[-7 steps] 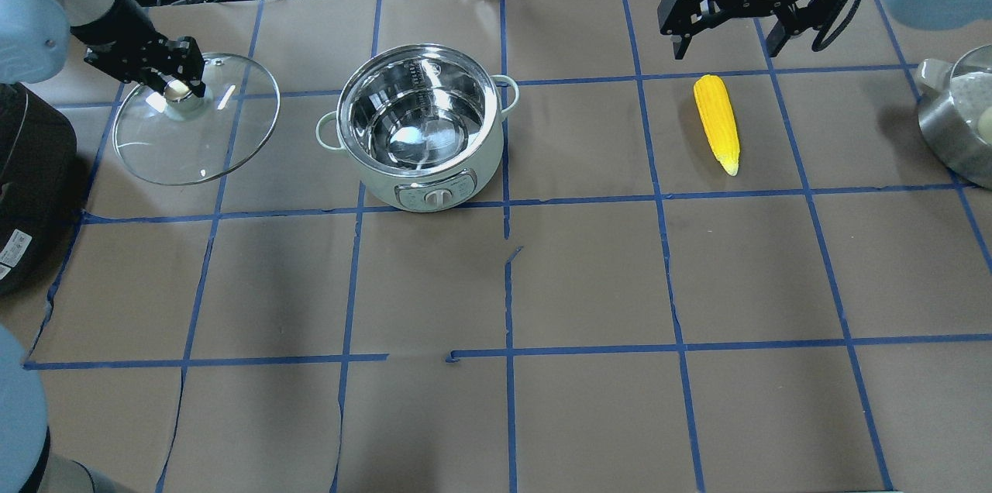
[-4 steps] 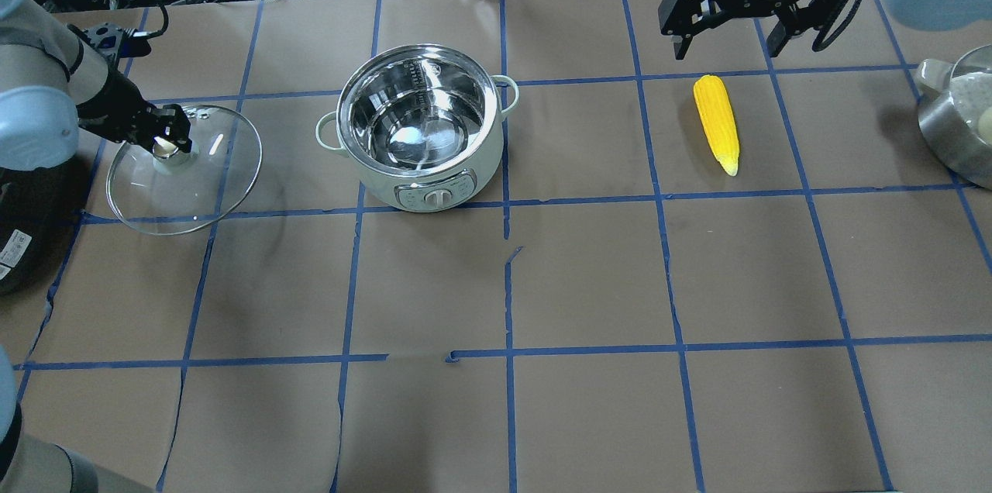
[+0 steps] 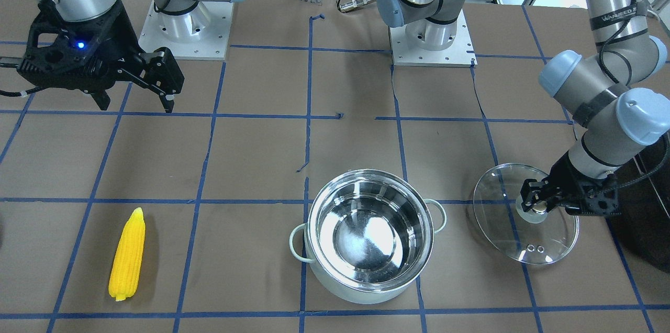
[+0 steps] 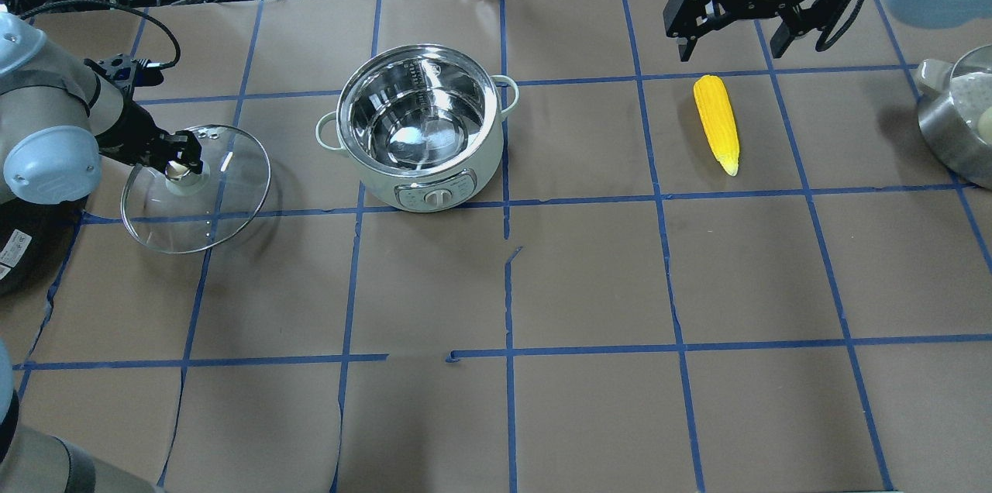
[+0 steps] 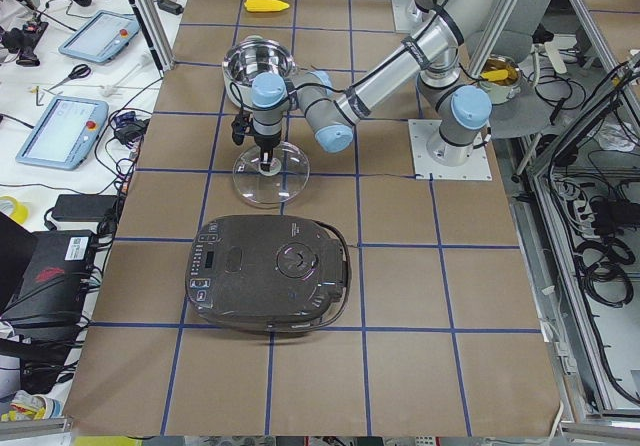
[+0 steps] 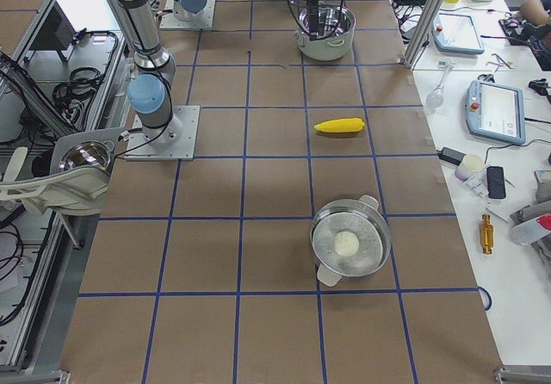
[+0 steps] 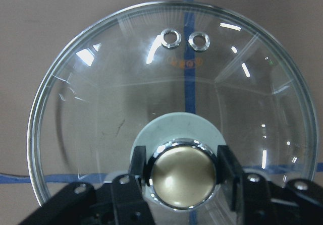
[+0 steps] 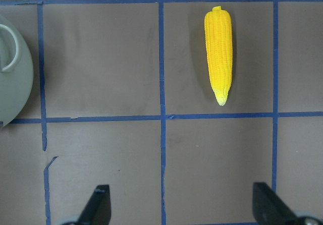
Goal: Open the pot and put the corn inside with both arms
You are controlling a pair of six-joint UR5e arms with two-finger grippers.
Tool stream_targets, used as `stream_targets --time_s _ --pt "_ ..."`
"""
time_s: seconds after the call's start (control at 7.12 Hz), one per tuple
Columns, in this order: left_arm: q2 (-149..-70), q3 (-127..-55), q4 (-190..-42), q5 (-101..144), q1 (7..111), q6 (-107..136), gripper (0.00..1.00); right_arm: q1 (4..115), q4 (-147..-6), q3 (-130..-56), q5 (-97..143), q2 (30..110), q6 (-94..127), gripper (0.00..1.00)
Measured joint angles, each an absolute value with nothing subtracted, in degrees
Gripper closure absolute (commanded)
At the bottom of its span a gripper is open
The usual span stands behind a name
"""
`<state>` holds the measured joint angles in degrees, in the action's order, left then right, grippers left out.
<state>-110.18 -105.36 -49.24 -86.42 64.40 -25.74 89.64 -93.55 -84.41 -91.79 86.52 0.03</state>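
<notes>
The pot stands open and empty in the middle of the table, its steel inside showing; it also shows in the front view. My left gripper is shut on the metal knob of the glass lid and holds it low over the table, to the pot's left and apart from it. The yellow corn lies flat to the pot's right, and it also shows in the right wrist view. My right gripper is open and empty, hovering high above the table, near the corn's pointed end.
A dark black appliance sits at the table's left end, close to the lid and left arm. A steel steamer pot with a pale round thing inside stands at the right edge. Blue tape lines grid the brown table cover.
My left gripper has carried the lid away from the pot's level, toward the robot's side and lower. The right gripper, the corn and the pot have stayed put.
</notes>
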Motion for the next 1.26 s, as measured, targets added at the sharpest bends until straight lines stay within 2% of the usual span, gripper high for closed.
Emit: stream_targets --time_s 0.14,0.28,0.56,0.84,1.26 --pt "-110.2 -105.5 -49.2 -86.5 64.5 -25.2 0.75 88.3 -94.0 -84.4 -91.8 85.9 -1.0 0.00" --pt "-110.2 -105.9 -49.2 -86.5 64.5 -24.8 0.63 86.3 -95.0 -84.4 -91.8 84.6 -2.4 0.00" --pt "-110.1 -106.4 -49.2 -86.7 64.6 -23.4 0.32 81.5 -98.2 -84.5 -91.5 80.3 -5.9 0.00" --pt "-109.6 -106.3 -49.2 -87.0 64.7 -22.7 0.19 79.2 -105.2 -84.2 -91.3 72.9 -9.4 0.00" --pt "-107.6 -105.9 -49.5 -87.3 65.6 -22.1 0.07 78.9 -116.9 -84.7 -88.6 62.3 -14.1 0.00"
